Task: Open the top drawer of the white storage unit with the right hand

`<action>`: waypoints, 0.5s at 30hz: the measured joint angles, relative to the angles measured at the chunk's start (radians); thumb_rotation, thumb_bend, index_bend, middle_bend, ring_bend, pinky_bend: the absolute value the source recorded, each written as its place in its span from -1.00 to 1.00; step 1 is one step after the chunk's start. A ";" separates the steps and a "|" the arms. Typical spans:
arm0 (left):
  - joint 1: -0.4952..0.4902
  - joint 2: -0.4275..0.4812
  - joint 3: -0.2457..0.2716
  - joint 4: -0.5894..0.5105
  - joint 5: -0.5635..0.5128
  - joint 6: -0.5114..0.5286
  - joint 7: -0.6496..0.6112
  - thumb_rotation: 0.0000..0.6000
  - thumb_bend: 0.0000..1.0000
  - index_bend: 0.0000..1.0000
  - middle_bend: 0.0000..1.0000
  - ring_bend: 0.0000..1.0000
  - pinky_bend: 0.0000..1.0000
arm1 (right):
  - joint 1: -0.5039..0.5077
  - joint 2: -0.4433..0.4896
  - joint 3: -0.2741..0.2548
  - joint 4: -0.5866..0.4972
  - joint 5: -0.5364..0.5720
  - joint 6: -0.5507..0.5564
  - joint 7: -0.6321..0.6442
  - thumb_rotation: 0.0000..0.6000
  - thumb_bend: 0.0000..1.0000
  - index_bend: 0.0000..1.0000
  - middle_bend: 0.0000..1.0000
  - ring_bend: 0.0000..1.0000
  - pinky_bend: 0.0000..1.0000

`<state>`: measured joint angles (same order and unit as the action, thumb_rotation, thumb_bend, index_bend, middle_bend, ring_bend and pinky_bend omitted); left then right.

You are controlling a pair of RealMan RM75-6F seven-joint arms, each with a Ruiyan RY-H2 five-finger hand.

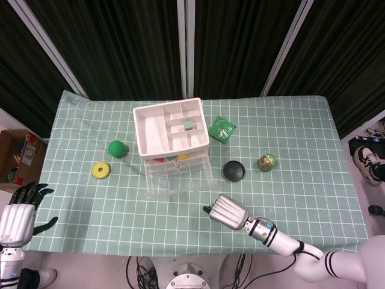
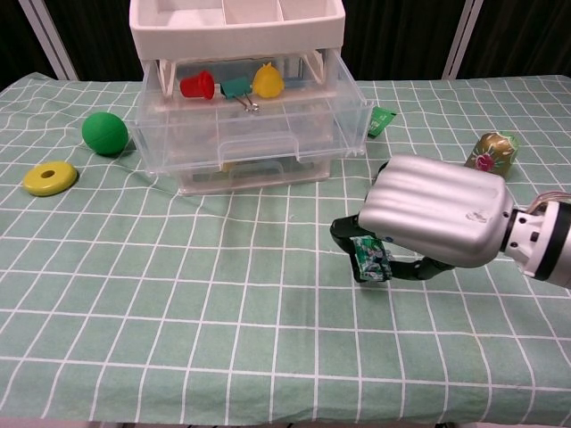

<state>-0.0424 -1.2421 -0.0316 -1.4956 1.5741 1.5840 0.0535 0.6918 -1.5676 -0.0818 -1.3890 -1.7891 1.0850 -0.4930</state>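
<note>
The white storage unit (image 1: 171, 129) (image 2: 236, 27) stands at the middle back of the table. Its clear top drawer (image 1: 179, 174) (image 2: 254, 120) is pulled out toward me, with small red, teal and yellow things inside. My right hand (image 1: 227, 212) (image 2: 437, 218) hovers low over the cloth, in front and to the right of the drawer and well apart from it. Its dark fingers (image 2: 352, 241) are curled under the palm; a small green patterned piece (image 2: 370, 261) shows at their tips. My left hand (image 1: 15, 214) hangs off the table's left front corner, fingers spread and empty.
A green ball (image 1: 117, 148) (image 2: 105, 133) and a yellow ring (image 1: 101, 170) (image 2: 50, 177) lie left of the unit. To its right are a green packet (image 1: 221, 129), a black lid (image 1: 234, 171) and a patterned can (image 1: 266, 162) (image 2: 492, 153).
</note>
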 measured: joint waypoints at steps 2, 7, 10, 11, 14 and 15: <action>-0.001 -0.002 0.000 0.005 0.000 -0.001 -0.003 1.00 -1.00 -0.39 -0.54 -0.69 -0.60 | -0.001 -0.016 0.013 0.004 0.018 -0.015 -0.037 1.00 -0.50 -0.85 0.75 0.88 1.00; -0.002 -0.006 -0.001 0.020 -0.003 -0.002 -0.016 1.00 -1.00 -0.39 -0.54 -0.69 -0.60 | -0.025 0.003 0.024 -0.040 0.042 -0.004 -0.075 1.00 -0.85 -1.00 0.70 0.88 1.00; -0.004 -0.011 -0.002 0.030 -0.003 -0.002 -0.023 1.00 -1.00 -0.39 -0.54 -0.69 -0.60 | -0.054 0.039 0.022 -0.074 0.044 0.042 -0.084 1.00 -0.86 -1.00 0.69 0.87 0.99; -0.005 -0.012 -0.002 0.032 -0.002 -0.002 -0.025 1.00 -1.00 -0.39 -0.54 -0.69 -0.60 | -0.072 0.061 0.020 -0.090 0.046 0.069 -0.088 1.00 -0.85 -1.00 0.68 0.85 0.99; -0.007 -0.017 -0.003 0.043 -0.002 -0.002 -0.031 1.00 -1.00 -0.39 -0.54 -0.69 -0.60 | -0.135 0.124 0.010 -0.134 0.056 0.152 -0.093 1.00 -0.83 -0.98 0.60 0.72 0.97; -0.008 -0.020 -0.003 0.047 -0.001 -0.002 -0.032 1.00 -1.00 -0.39 -0.54 -0.69 -0.60 | -0.157 0.143 0.007 -0.146 0.061 0.182 -0.092 1.00 -0.82 -0.94 0.54 0.64 0.93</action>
<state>-0.0502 -1.2620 -0.0351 -1.4488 1.5728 1.5818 0.0214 0.5347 -1.4250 -0.0749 -1.5347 -1.7283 1.2669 -0.5851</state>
